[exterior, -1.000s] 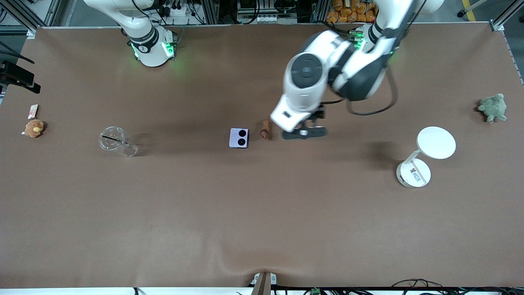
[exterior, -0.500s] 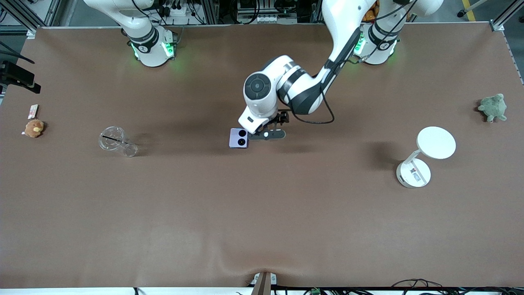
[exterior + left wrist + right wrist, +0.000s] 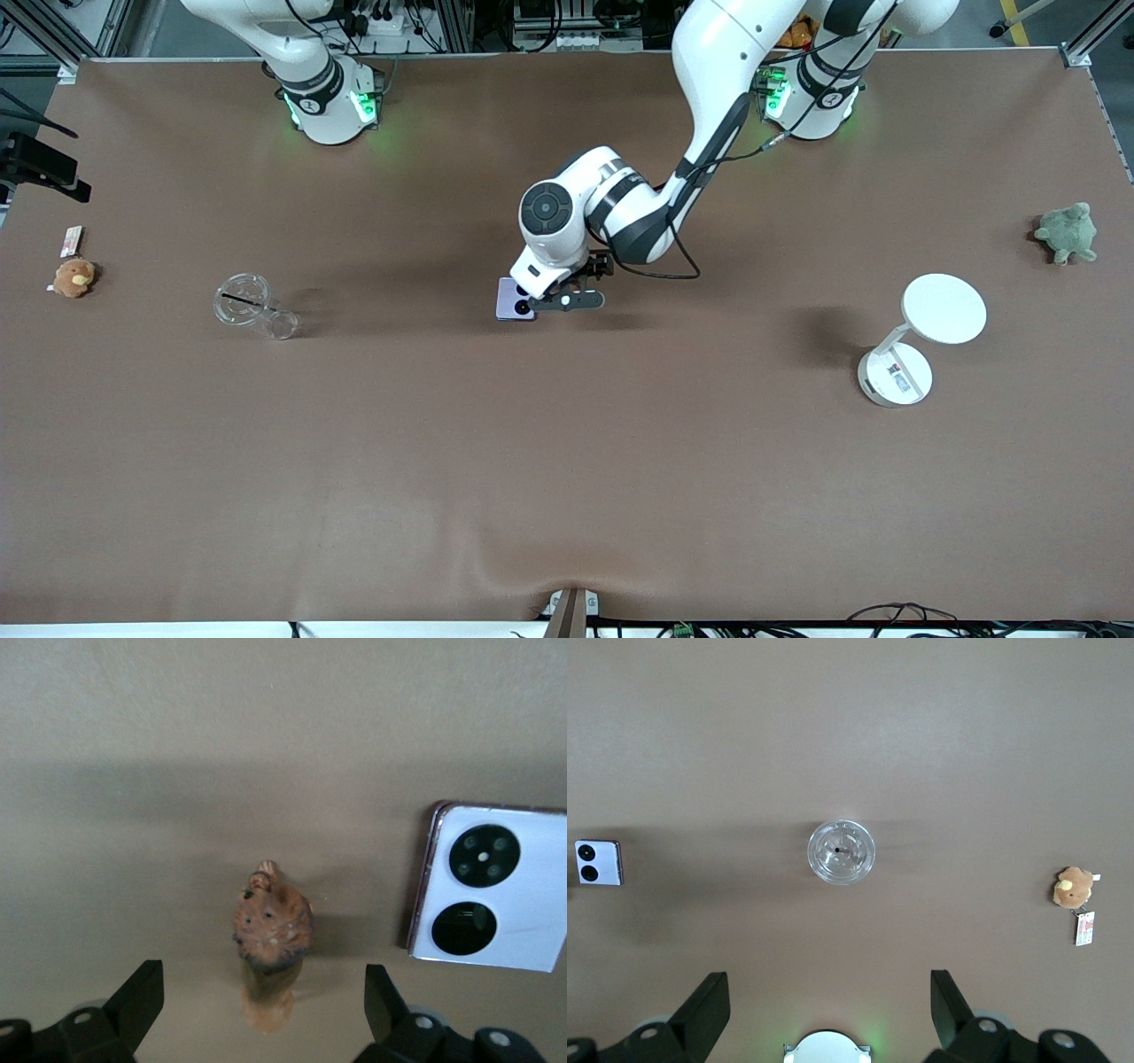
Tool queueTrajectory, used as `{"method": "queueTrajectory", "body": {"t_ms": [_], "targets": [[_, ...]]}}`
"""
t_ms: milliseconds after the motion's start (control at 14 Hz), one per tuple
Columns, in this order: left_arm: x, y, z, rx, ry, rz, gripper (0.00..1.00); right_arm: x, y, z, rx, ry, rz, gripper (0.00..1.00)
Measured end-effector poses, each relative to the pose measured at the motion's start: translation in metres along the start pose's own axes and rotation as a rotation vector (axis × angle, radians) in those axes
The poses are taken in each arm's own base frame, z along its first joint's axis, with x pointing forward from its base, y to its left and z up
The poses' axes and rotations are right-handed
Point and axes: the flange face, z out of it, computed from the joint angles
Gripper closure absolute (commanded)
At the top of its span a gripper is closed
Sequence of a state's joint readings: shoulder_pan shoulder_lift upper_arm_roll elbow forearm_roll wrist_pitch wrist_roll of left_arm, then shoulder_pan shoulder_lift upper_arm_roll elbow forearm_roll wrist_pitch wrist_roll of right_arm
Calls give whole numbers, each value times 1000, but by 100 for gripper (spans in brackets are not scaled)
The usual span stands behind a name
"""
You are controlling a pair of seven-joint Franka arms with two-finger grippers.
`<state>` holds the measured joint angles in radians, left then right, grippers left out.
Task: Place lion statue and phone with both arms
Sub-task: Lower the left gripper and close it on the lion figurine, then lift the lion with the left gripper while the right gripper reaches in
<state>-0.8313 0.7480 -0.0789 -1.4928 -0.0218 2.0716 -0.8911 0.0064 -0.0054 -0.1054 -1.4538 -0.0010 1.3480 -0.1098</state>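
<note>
Left gripper (image 3: pixel 257 1028) spread wide over the middle of the table, 2 dark fingers (image 3: pixel 142 997) straddling empty air with the lion statue (image 3: pixel 270 943) standing on the cloth between them, nothing clamped and nothing touched. Likely lined up that way so a straight descent brings 1 finger down on each flank of the little brown figure; head end seen uppermost in the left wrist view, body narrow enough to fit the gap with room to spare. Just outside one finger, the phone (image 3: pixel 487 890) lying flat, lavender face and 2 black camera circles up, apart from the statue but close enough that a careless descent could nudge it. In the front view, statue hidden under the left arm's wrist, phone (image 3: pixel 509 306) peeking out at its edge. Farther out toward the right arm's end, a clear cup (image 3: pixel 252 304) standing upright and a small orange-brown plush (image 3: pixel 73 277); toward the left arm's end, a white stand (image 3: pixel 921 337) and a green plush turtle (image 3: pixel 1067 233). Right gripper (image 3: pixel 824 1028) also fully spread and empty, held high over the cup's region, waiting, probably reserved for the phone.
</note>
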Motion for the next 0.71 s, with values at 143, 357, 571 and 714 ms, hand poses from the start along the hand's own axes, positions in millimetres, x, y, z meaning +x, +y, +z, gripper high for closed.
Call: {"method": "queueTrajectory", "body": {"t_ms": [143, 357, 571, 714], "targets": [[-3, 2, 9, 10, -7, 2, 32, 1, -9, 3, -1, -6, -16, 0], [-2, 2, 18, 18, -13, -3, 96, 5, -28, 7, -4, -17, -53, 0], [2, 0, 17, 17, -7, -9, 100, 9, -51, 12, -9, -27, -96, 0], [8, 0, 11, 7, 5, -16, 100, 9, -62, 13, -12, -30, -116, 0]]}}
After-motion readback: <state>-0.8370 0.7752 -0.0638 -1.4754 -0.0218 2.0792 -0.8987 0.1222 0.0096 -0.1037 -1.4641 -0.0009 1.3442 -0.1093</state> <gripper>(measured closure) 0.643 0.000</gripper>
